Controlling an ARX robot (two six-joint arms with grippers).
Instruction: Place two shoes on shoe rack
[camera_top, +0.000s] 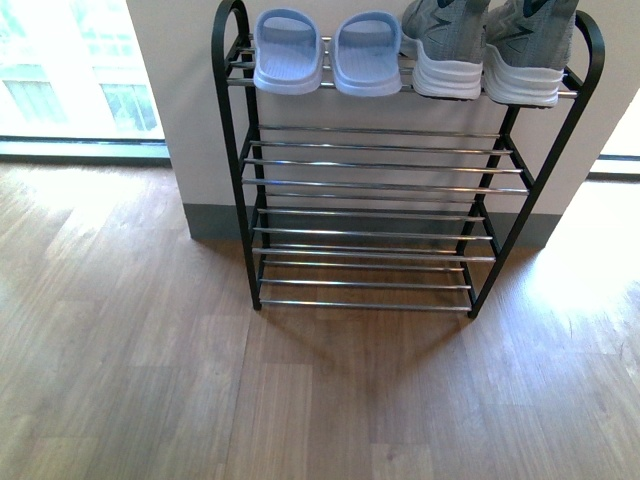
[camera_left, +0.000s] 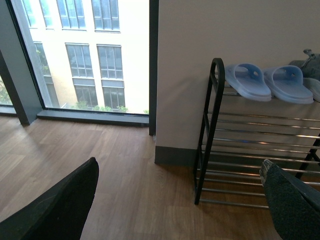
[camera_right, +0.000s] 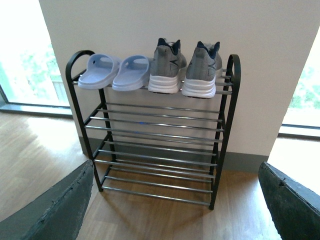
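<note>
The shoe rack (camera_top: 232, 150) stands against the wall, black side frames and chrome bar shelves. On its top shelf sit two pale blue slide sandals (camera_top: 325, 52) on the left and two grey sneakers (camera_top: 490, 50) with white soles on the right. The right wrist view shows the rack (camera_right: 227, 115) with the sandals (camera_right: 116, 72) and sneakers (camera_right: 184, 70) side by side. The left wrist view shows the rack's left end (camera_left: 206, 130) and the sandals (camera_left: 270, 82). My left gripper (camera_left: 180, 200) is open and empty above the floor. My right gripper (camera_right: 175, 200) is open and empty, facing the rack. Neither arm shows in the front view.
Wooden plank floor (camera_top: 200, 380) lies in front of the rack. Floor-to-ceiling windows (camera_top: 70, 80) flank the wall on both sides. The lower shelves (camera_top: 370, 235) of the rack hold nothing.
</note>
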